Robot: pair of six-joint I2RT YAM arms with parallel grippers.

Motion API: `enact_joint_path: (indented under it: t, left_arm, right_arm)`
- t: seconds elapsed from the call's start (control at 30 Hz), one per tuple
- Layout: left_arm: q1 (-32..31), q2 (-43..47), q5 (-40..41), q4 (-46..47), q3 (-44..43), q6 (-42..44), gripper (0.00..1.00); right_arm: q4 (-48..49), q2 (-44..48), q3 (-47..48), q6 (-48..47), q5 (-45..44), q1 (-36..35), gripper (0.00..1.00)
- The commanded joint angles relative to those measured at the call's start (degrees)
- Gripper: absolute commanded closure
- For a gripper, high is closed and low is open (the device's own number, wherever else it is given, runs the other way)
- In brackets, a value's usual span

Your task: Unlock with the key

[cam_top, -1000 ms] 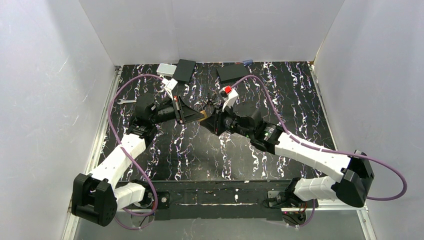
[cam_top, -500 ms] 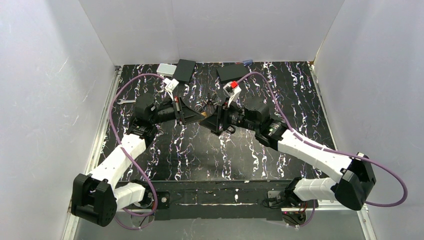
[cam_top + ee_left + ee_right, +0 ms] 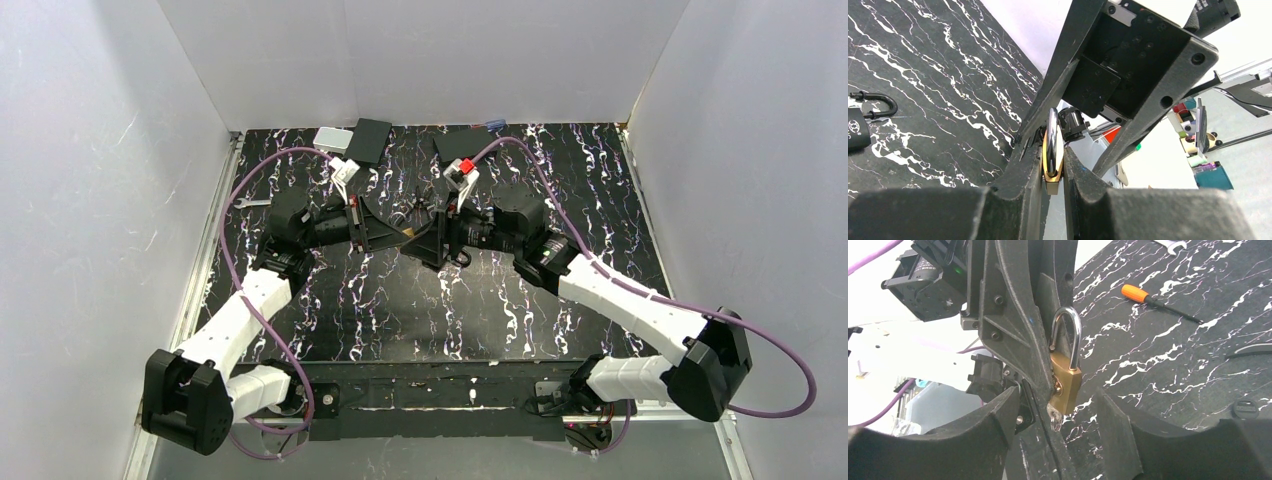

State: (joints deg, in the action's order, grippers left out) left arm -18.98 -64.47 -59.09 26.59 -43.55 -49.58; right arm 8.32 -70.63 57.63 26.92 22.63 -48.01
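Right wrist: claw [image 3: 1058, 396] wider rnd padlock [image 3: 1068, 382]

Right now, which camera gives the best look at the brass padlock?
The right wrist view: the padlock faces it side-on, brass body and silver shackle both plain. The left wrist view sees it only edge-on, a thin sliver. In the top external view it is almost hidden.

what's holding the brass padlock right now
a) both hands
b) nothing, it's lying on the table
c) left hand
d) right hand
c: the padlock is pinched in the left hand, off the table, while the right hand stands open, its fingers on either side of the lock and clear of it.
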Motion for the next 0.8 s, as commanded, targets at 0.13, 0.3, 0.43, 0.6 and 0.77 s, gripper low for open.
enact_joint_path:
  t: [0.13, 0.3, 0.43, 0.6, 0.77]
  left_arm:
    - [-0.3, 2.8, -1.8, 2.8, 0.0, -0.7, 1.00]
    - [-0.3, 2.9, -2.0, 3.2, 0.0, -0.9, 1.00]
    - [-0.3, 2.9, -2.3, 3.9, 0.1, -1.3, 1.00]
    - [-0.3, 3.0, -2.6, 5.1, 0.5, -2.0, 1.00]
    - [-0.3, 2.9, -2.9, 5.8, 0.6, -2.3, 1.00]
  right_arm:
    - [3.2, -1.7, 3.5, -0.2, 8.3, 0.5, 0.49]
    - [5.8, -1.4, 2.5, 0.7, 11.0, 1.4, 0.56]
    - [8.1, -2.1, 2.1, 2.3, 12.0, 2.2, 0.61]
    - [9.5, -3.2, 2.4, 3.3, 11.8, 2.7, 0.66]
    - [11.4, -4.0, 2.3, 4.6, 12.3, 3.2, 0.73]
